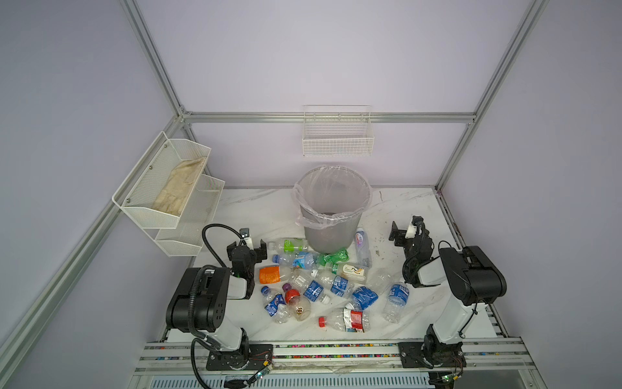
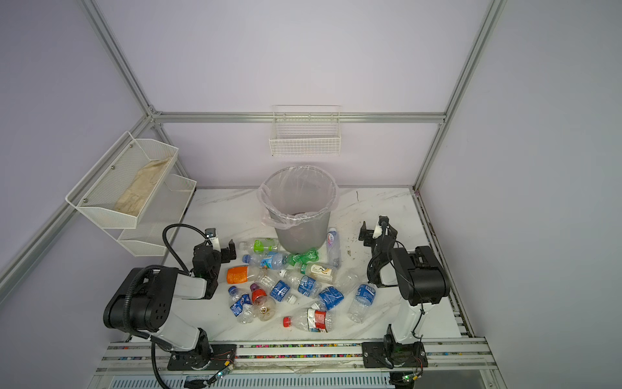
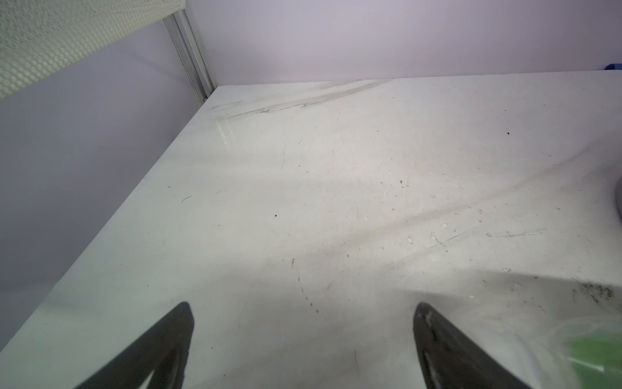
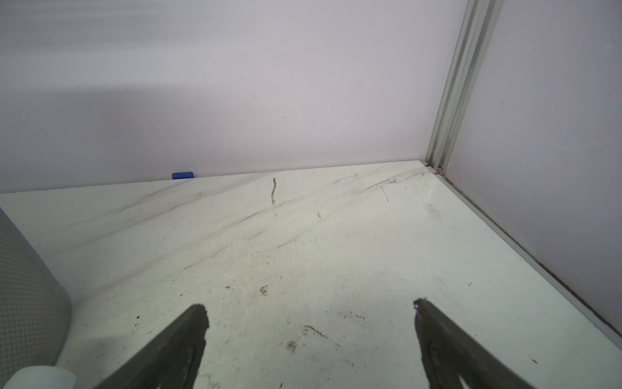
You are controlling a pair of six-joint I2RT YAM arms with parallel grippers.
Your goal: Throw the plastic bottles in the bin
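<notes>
Several plastic bottles (image 1: 316,289) (image 2: 286,289) lie heaped on the white table in front of the bin (image 1: 331,208) (image 2: 299,208), a grey basket lined with a clear bag. Among them are a green-labelled one (image 1: 291,245) (image 3: 592,357), an orange one (image 1: 271,274) and a red-labelled one (image 1: 350,320). My left gripper (image 1: 247,248) (image 2: 218,251) (image 3: 303,306) stands open left of the heap, over bare table. My right gripper (image 1: 405,229) (image 2: 375,230) (image 4: 309,304) is open right of the bin (image 4: 23,303), nothing between its fingers. A white-capped bottle (image 1: 361,246) (image 4: 43,377) lies beside the bin.
A white wire basket (image 1: 338,134) hangs on the back wall. A two-tier white mesh shelf (image 1: 165,188) holding a cloth is fixed to the left wall above the table edge. A small blue cap (image 4: 182,175) lies against the back wall.
</notes>
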